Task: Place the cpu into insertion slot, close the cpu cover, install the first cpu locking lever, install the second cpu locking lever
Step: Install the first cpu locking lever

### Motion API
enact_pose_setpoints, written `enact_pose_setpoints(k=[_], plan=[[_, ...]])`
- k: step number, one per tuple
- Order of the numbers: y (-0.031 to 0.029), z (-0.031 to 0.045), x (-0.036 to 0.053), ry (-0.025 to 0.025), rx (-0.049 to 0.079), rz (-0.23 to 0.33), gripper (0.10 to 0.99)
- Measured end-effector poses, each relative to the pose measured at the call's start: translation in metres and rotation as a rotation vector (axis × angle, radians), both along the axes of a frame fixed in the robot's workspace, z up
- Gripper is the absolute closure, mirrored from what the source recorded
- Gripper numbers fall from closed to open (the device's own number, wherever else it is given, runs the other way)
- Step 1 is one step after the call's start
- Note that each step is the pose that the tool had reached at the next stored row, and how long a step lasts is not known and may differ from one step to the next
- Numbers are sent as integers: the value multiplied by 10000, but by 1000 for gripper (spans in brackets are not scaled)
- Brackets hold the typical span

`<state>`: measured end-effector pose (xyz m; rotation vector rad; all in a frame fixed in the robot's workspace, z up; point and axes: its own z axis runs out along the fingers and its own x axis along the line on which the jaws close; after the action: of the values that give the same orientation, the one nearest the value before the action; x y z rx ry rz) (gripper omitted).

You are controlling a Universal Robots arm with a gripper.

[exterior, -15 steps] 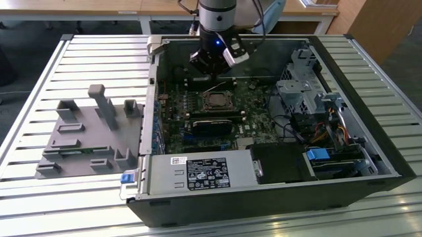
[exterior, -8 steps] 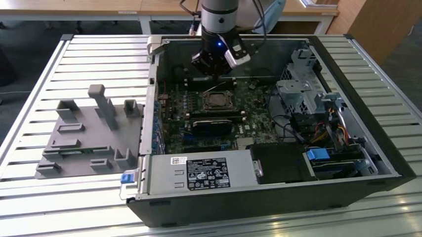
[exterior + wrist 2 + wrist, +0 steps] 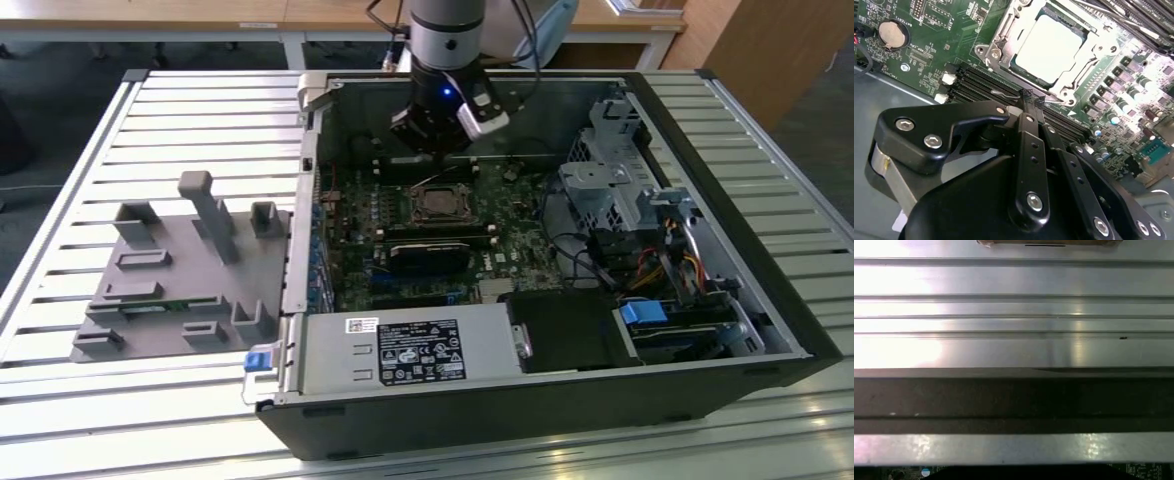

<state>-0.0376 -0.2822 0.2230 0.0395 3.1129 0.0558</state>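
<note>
On a slatted metal table (image 3: 200,100), an open computer case (image 3: 534,415) holds a green board (image 3: 944,45) where the cpu (image 3: 1051,47) lies in the slot (image 3: 1018,64), framed by the cover (image 3: 1009,27), while the gripper (image 3: 1029,96), fingertips pressed together, sits just beside a thin wire lever (image 3: 1006,92).

I count one open computer case (image 3: 787,300) on my bench (image 3: 200,100). Inside the case: one green board (image 3: 521,235), one cpu (image 3: 1051,45), one cpu cover (image 3: 1004,35), one coin cell (image 3: 893,32), one power supply (image 3: 400,352). Beside the case: one grey fixture (image 3: 174,285). Over the case: my one pincer (image 3: 1029,95).
</note>
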Motion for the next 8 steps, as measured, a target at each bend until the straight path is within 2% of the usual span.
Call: enact_pose_setpoints(k=[8], plan=[[9, -36, 79, -1, 1, 0, 980]])
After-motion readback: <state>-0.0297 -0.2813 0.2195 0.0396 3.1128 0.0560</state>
